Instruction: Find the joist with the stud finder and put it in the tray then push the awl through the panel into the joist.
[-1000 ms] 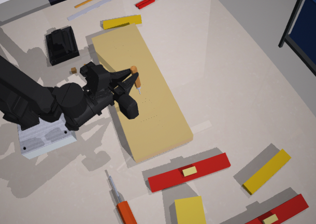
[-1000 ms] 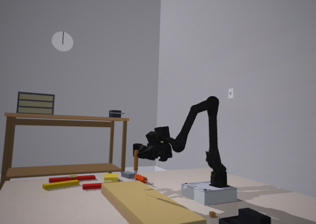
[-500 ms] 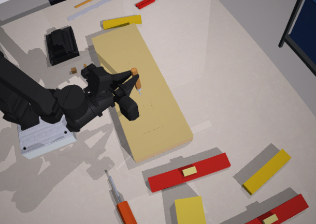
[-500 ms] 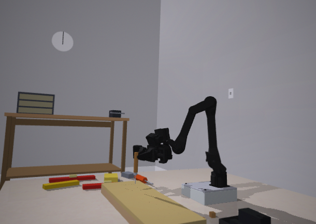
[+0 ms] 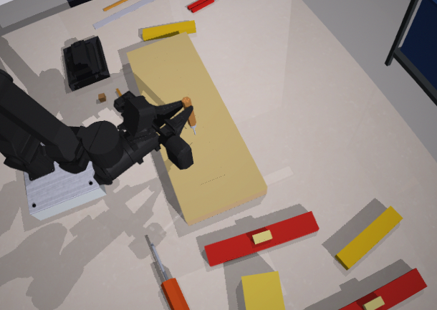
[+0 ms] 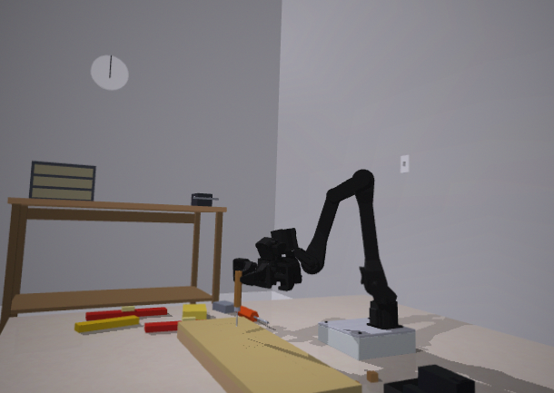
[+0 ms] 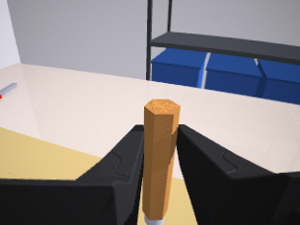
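Observation:
My gripper point(image 5: 188, 107) point(image 6: 239, 278) point(image 7: 159, 132) is shut on the orange-handled awl point(image 5: 192, 116) point(image 6: 238, 290) point(image 7: 160, 165). The awl stands about upright, its thin metal tip pointing down over the tan floor panel point(image 5: 222, 154) point(image 6: 272, 363) point(image 7: 39, 153). The tip shows close to the panel's surface in the exterior view; whether it touches I cannot tell, and the wrist view cuts it off. The black stud finder point(image 5: 82, 59) point(image 6: 442, 378) sits in the black tray point(image 5: 104, 61), beside the panel's far end in the top view. The joist is hidden.
A brown cube point(image 5: 102, 97) point(image 6: 372, 376) lies between tray and panel. A yellow bar point(image 5: 168, 29) lies at the panel's far end. Near its other end are a red level point(image 5: 233, 245), an orange screwdriver point(image 5: 175, 293), a yellow block point(image 5: 263, 290) and another yellow bar point(image 5: 369, 236).

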You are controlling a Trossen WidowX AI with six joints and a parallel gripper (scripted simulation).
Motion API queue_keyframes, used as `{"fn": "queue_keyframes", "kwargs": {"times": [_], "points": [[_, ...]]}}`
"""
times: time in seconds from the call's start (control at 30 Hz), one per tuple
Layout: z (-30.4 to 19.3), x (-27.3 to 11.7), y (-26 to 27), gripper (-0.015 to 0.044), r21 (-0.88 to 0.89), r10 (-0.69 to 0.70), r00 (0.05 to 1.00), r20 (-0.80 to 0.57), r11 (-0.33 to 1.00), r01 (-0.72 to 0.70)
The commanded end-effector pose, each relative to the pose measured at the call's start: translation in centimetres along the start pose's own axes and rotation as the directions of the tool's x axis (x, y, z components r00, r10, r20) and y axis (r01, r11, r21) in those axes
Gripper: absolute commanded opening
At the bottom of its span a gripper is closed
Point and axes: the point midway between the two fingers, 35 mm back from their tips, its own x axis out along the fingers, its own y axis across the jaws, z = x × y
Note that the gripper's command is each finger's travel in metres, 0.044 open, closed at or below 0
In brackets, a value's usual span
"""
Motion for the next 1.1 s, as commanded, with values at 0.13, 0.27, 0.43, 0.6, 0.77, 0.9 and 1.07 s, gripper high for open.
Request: {"fn": "queue_keyframes", "kwargs": {"times": [0.13,0.27,0.43,0.6,0.77,0.9,1.07], "points": [[-1.2,0.1,0.1,0.0000,-0.005,0.004,1.000,0.000,1.000,-0.004],[-1.9,0.2,0.1,0.0000,-0.005,0.004,1.000,0.000,1.000,-0.004],[-2.7,0.2,0.1,0.0000,-0.005,0.004,1.000,0.000,1.000,-0.004],[-3.2,0.2,0.2,0.0000,-0.005,0.004,1.000,0.000,1.000,-0.004],[-3.2,0.2,0.2,0.0000,-0.005,0.004,1.000,0.000,1.000,-0.004],[-3.2,0.2,0.2,0.0000,-0.005,0.004,1.000,0.000,1.000,-0.004],[-3.2,0.2,0.2,0.0000,-0.005,0.004,1.000,0.000,1.000,-0.004]]}}
